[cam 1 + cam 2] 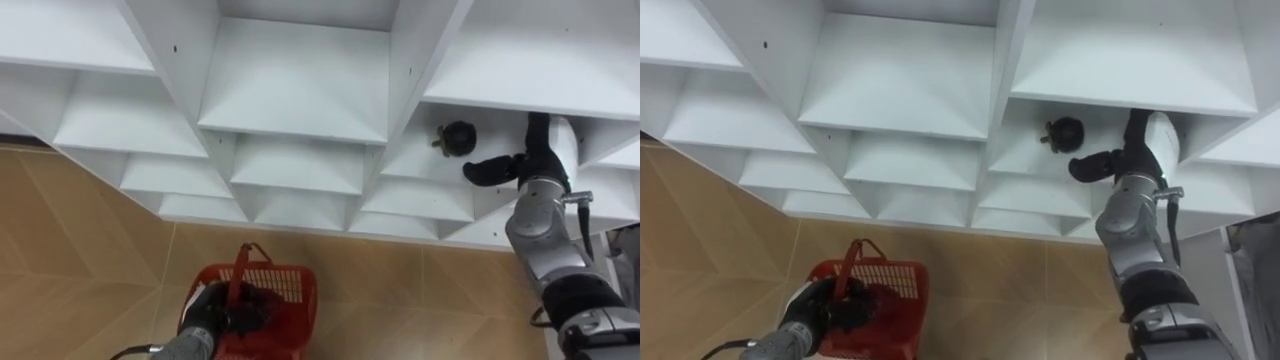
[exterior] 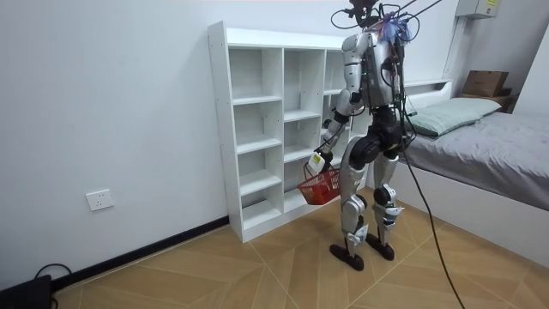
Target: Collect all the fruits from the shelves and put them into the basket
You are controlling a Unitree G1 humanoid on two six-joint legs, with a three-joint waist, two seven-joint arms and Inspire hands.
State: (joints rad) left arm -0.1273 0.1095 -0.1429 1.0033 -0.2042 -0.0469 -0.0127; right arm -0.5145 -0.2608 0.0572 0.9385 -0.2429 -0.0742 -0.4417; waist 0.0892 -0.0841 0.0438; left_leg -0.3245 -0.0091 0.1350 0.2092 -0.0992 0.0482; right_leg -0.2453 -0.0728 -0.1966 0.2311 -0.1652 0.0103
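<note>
1. task state: one dark round fruit (image 1: 459, 137) with a short stem is seen lying on a shelf of the white closet (image 1: 300, 95), in a compartment of the column toward the robot's right. it has not yet been collected.
2. right hand (image 1: 535, 158): placed inside that same compartment, fingers straight and thumb spread toward the fruit, nothing held. the thumb is just beside the fruit but apart from it.
3. left hand (image 1: 212, 308): curled round the handle of the red basket (image 1: 288, 290), which is carried low over the wooden floor (image 1: 90, 250) in front of the closet's lower shelves.
4. basket contents: a dark shape is seen by the left hand. whether it is fruit or part of the hand cannot be told, so the count collected is left open.
5. what is left, as judged: the fruit is to be grasped, drawn out and dropped into the basket.
6. surroundings: in the room view the robot is shown standing upright before the closet, with a bed (image 2: 506, 154) at the room view's right and a wall socket (image 2: 100, 200) at its left.
7. obstructions: the approach is confined by the shelf board above and the upright divider beside the fruit. a round fruit is judged likely to roll if nudged.
</note>
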